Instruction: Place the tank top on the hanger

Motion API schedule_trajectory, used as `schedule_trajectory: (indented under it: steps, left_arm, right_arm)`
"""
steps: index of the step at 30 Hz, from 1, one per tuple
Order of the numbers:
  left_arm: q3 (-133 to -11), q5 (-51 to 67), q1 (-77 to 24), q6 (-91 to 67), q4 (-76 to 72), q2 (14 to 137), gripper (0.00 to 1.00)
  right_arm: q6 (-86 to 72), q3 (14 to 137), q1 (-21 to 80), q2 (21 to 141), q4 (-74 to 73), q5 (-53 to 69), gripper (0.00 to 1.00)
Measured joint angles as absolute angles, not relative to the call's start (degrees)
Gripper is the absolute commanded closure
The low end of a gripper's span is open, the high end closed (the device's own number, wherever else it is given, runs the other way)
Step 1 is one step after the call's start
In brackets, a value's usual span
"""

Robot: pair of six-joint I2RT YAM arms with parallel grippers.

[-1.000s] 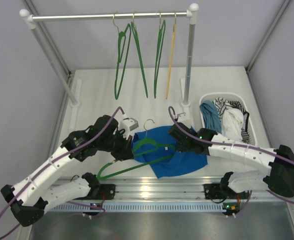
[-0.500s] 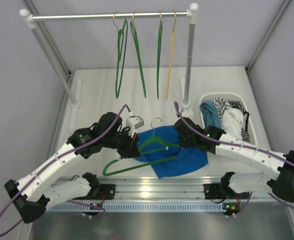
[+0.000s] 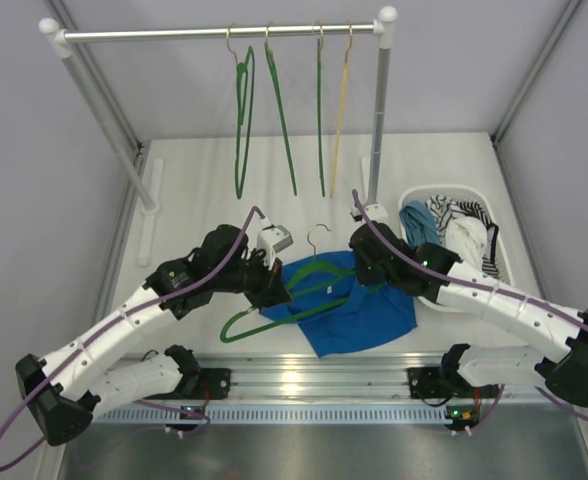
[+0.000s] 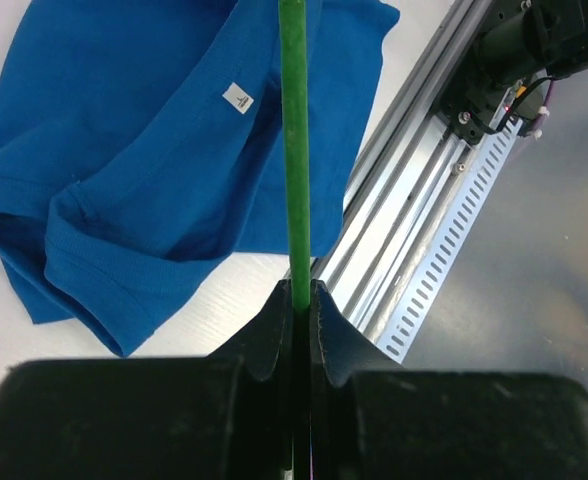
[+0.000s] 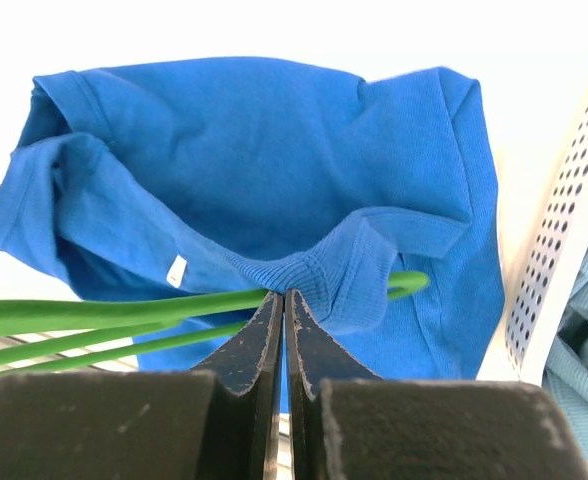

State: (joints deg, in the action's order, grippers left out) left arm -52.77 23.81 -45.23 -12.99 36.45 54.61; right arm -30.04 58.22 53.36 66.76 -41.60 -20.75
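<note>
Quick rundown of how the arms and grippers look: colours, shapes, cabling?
Left arm and right arm have white link shells with black joint housings and black bases. A purple cable runs along each arm, looping free near the wrist. Left gripper and right gripper are matte black, each with two tapered, wedge-shaped fingers. No legible markings.

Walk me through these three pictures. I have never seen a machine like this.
Two robot arms, each ending in a two-finger pincer, stand at the near edge of a table. The wide picture looks down from above; the other two come from cameras on each wrist. The left pincer is shut on a green hanger. The right pincer pinches the ribbed edge of a blue tank top lying on the table. Behind, a rail holds spare hangers; a clothes basket sits right.
</note>
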Motion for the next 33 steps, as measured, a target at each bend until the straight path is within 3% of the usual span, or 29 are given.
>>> schedule_trajectory:
  steps: [17, 33]
  left_arm:
    - [-37.56, 26.33, -45.23, -21.34, 10.50, 52.75, 1.00]
    - [-32.67, 27.31, -45.23, -26.94, -5.61, 56.60, 1.00]
  right_arm:
    - [-26.98, 62.72, 52.64, 67.55, -42.04, -20.67, 1.00]
    - [-26.50, 65.14, 51.94, 67.22, -45.58, -22.90, 1.00]
